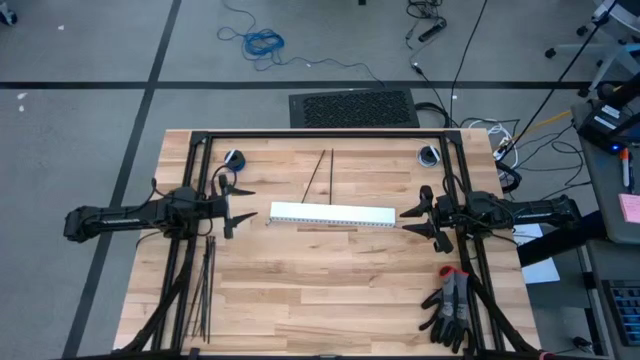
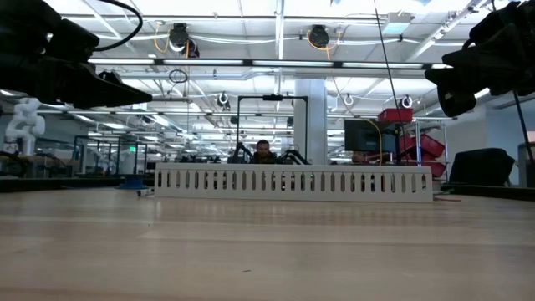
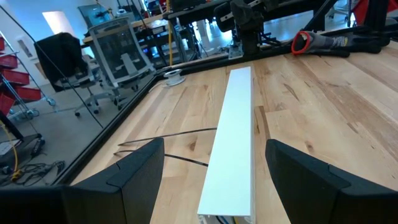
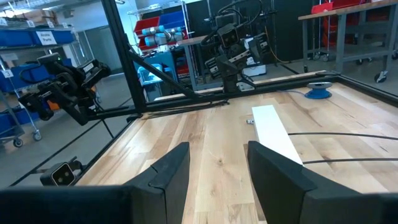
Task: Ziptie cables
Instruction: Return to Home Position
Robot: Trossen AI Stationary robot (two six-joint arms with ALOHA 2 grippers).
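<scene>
Since the left gripper (image 1: 238, 210) gapes wide and the right gripper (image 1: 408, 220) stands parted but narrower, a low swing home could clip the closed duct (image 1: 333, 214) lying between them, where the cables cannot be seen; spare zipties (image 1: 322, 172) lie just beyond it.

no readable text or numbers except 'Parts' on a blue bin label

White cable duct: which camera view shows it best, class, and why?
The high view: the whole duct shows from above, end to end. The low view gives only its slotted side; both wrist views foreshorten its lid.
</scene>
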